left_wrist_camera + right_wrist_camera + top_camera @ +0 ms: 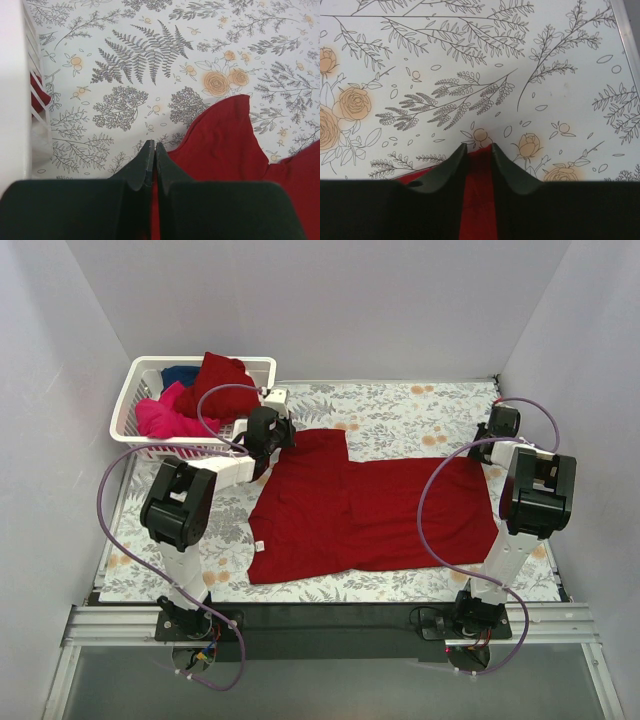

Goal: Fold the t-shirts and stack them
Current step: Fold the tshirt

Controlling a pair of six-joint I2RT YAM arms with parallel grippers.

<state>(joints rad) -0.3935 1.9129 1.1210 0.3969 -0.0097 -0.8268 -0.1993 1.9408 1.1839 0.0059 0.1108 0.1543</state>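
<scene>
Shirt (pixel 370 510), dark red, lies spread on the table (pixel 400 405) — left gripper (pixel 151 150) closed at its sleeve edge, right gripper (pixel 477 147) slightly parted, red cloth between its jaws; more shirts (pixel 205 385) sit in the basket (pixel 135 390).

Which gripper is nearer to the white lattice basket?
Left. The left gripper is just beside the white lattice basket, at a sleeve of the dark red t-shirt; the right gripper is at that shirt's opposite edge, far from the basket.
</scene>
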